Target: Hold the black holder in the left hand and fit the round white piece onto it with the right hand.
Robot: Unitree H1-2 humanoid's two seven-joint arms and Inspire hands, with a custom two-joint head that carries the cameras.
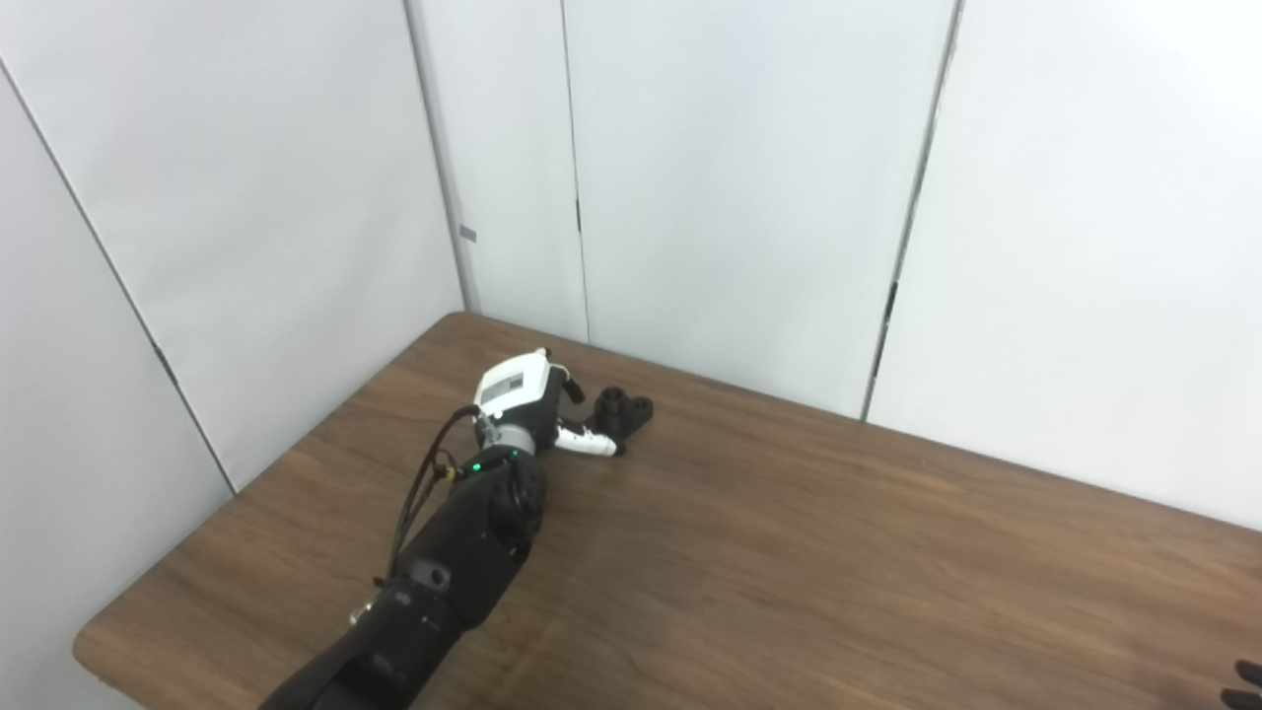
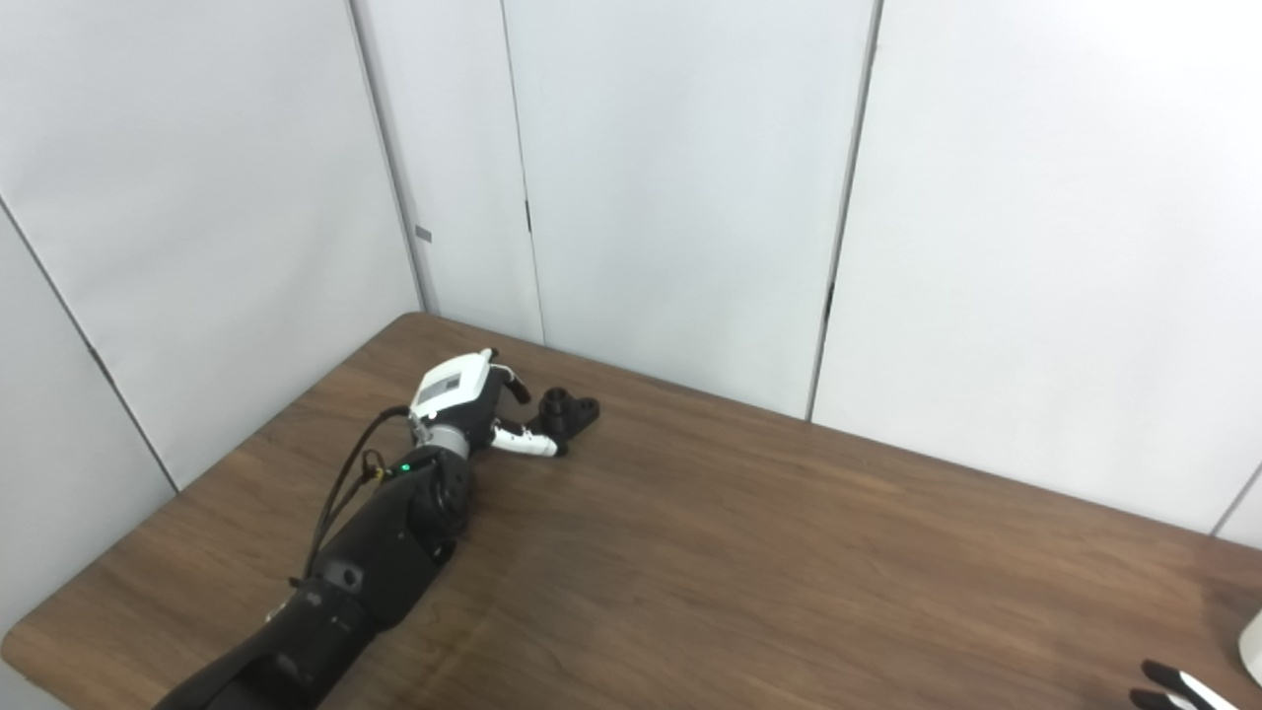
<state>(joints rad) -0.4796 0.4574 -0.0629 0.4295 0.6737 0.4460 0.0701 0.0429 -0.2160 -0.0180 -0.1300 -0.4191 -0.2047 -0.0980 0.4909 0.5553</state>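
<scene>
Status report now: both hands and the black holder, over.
Left robot hand open at black holder, not gripping. Right robot hand barely visible, bottom-right corner. Path clear.

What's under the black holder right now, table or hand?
The black holder rests on the wooden table. The left hand is at its near side, fingers open; whether any finger reaches beneath is hidden.

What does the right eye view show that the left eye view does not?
Only the right eye view shows a white rounded edge at the frame's right border, cut off, and white on the right hand.

Only the left eye view shows nothing extra; there the right hand is a dark sliver at the corner.

Both show the left hand at the black holder on the table.
</scene>
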